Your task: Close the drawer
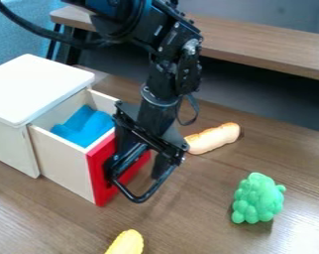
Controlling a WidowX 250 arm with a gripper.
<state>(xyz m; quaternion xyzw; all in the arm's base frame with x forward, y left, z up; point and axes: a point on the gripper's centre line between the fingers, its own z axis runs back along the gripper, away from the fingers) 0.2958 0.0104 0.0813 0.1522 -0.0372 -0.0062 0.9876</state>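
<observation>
The drawer (61, 159) sits at the left of the view, pulled partway out of its small white-topped cabinet (35, 87), its pale wooden side wall running down to a bright red front (100, 171). Inside lies a soft-looking blue thing (87, 126), humped up in folds toward the near side of the drawer. The black gripper (141, 171) hangs just before that red front, overlapping much of it in the view; whether the two touch, I cannot tell. It is open, its fingers standing apart — and there is nothing between them. A black bar loops round beneath the gripper. Above, the arm (169, 74) comes down from the top edge, a dark cable (33, 33) curving away from it to the upper left corner.

To the right of the gripper, near it, a tan, loaf-shaped thing (216, 137) lies on its side on the brown wooden table (202, 223). Further right and lower in the view is a lumpy green thing (258, 198), well apart from the drawer. At the bottom edge a yellow thing (127, 242) shows — only its rounded end, the rest cut off. Behind it all, a wooden ledge (268, 48) crosses the top of the view.
</observation>
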